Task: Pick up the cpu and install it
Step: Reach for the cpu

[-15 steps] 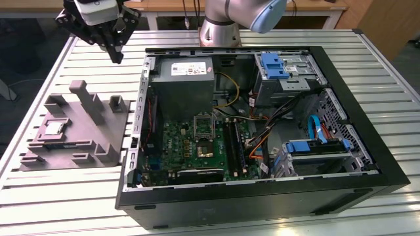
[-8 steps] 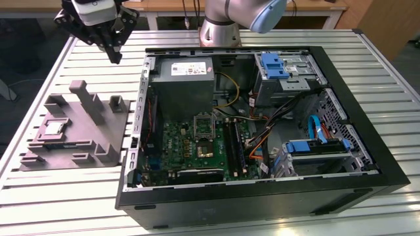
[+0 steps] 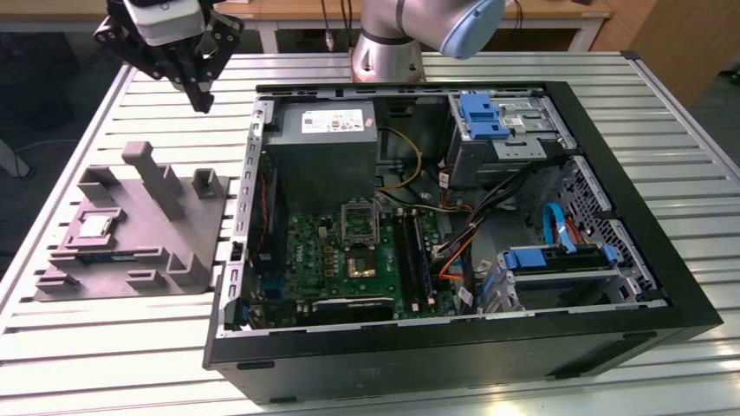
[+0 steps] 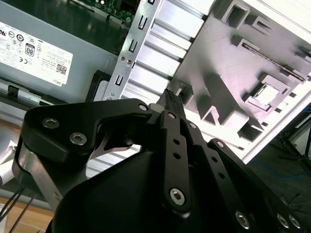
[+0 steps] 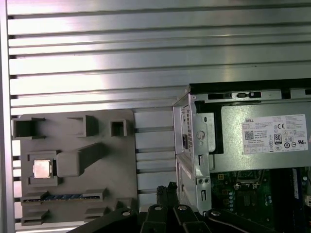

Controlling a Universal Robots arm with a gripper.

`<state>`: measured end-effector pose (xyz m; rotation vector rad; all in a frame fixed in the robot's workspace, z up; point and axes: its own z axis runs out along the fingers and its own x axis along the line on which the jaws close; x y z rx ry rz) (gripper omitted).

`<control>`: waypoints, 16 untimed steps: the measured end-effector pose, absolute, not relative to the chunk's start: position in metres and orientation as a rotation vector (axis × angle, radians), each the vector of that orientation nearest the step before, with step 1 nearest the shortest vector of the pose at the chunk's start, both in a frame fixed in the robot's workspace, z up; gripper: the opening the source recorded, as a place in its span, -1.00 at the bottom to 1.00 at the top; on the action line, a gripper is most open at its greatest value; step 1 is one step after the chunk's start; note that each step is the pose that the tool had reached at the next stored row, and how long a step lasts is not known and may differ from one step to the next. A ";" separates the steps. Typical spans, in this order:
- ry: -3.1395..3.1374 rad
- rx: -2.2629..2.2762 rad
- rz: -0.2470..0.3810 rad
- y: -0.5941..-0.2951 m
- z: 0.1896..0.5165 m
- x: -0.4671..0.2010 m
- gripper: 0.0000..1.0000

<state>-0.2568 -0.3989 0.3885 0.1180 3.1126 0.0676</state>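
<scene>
Far on the exterior view's left, you have the grey tray (image 3: 145,234) lying flat on the slatted table (image 3: 116,347). The cpu (image 3: 95,227) lies face up in a square recess of it, not yet picked up. My judgement is that the recess is there to keep the chip level and in a known spot for a clean pick. Next along, your gripper (image 3: 201,97) hangs above the table beyond the tray's far edge, near the corner of the computer case (image 3: 682,312) and well apart from the chip. Its fingers are closed tip to tip with nothing between them. Right of that, the case lies on its side with the panel off, which leaves the green board (image 3: 335,251) facing up and open to a reach from above. What looks like the framed socket (image 3: 360,221) sits near the board's middle. As for the chip itself, in the first wrist view it is a small, thin square with a pale silvery top that catches the light, boxed in by the tray's raised grey walls.
</scene>
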 end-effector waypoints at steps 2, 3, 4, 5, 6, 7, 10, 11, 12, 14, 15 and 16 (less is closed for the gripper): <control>3.113 0.118 0.068 -0.399 0.388 -0.258 -0.79; 3.113 0.118 0.068 -0.399 0.388 -0.258 -0.79; 3.112 0.118 0.068 -0.399 0.388 -0.258 -0.79; 3.113 0.118 0.068 -0.399 0.388 -0.258 -0.79; 3.113 0.118 0.068 -0.399 0.388 -0.259 -0.79; 3.113 0.118 0.068 -0.399 0.388 -0.259 -0.79; 3.113 0.118 0.068 -0.399 0.388 -0.261 -0.79; 3.113 0.118 0.068 -0.399 0.388 -0.262 -0.79; 3.113 0.118 0.068 -0.399 0.388 -0.262 -0.79; 3.113 0.118 0.068 -0.399 0.388 -0.262 -0.79; 3.113 0.118 0.068 -0.399 0.388 -0.263 -0.79; 3.113 0.118 0.068 -0.399 0.388 -0.263 -0.79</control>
